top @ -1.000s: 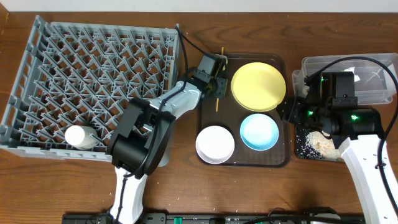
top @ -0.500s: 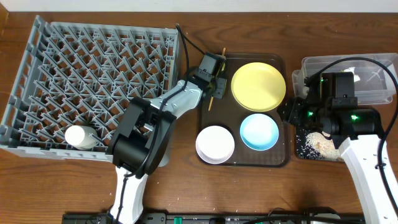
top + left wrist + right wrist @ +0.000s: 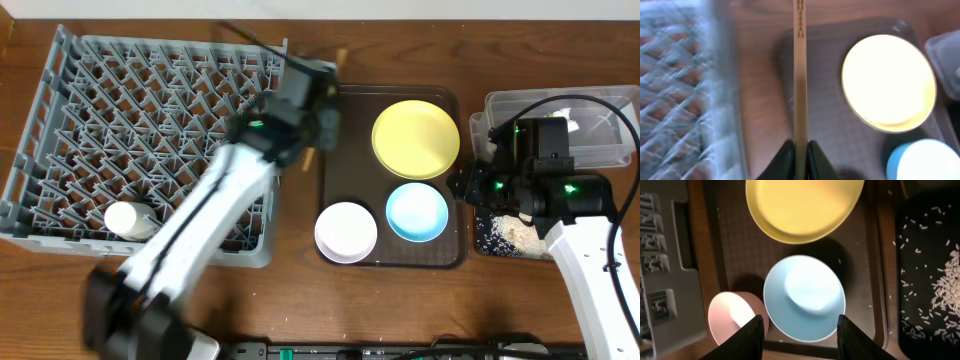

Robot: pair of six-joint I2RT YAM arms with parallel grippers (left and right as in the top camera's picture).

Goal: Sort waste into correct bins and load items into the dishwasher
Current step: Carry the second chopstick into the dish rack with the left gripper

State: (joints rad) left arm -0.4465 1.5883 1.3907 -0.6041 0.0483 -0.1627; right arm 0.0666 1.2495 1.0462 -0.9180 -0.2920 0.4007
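My left gripper (image 3: 800,161) is shut on a thin wooden chopstick (image 3: 800,75) and holds it in the air between the grey dish rack (image 3: 100,70) and the brown serving tray (image 3: 392,258); in the overhead view it is blurred (image 3: 305,105). The yellow plate (image 3: 415,138), light-blue bowl (image 3: 417,211) and white bowl (image 3: 346,231) sit on that tray. A white cup (image 3: 128,218) lies in the rack. My right gripper (image 3: 800,335) is open and empty above the light-blue bowl (image 3: 804,297). The wrapper is not clearly in view.
The black tray (image 3: 487,232) with rice crumbs (image 3: 945,285) lies right of the serving tray, under my right arm. The clear tub (image 3: 605,135) stands behind it. The rack's near wall (image 3: 665,255) is left of the bowls.
My left arm has lifted the chopstick off the serving tray and swung left and back toward the rack's corner, moving fast. The right arm has not moved.
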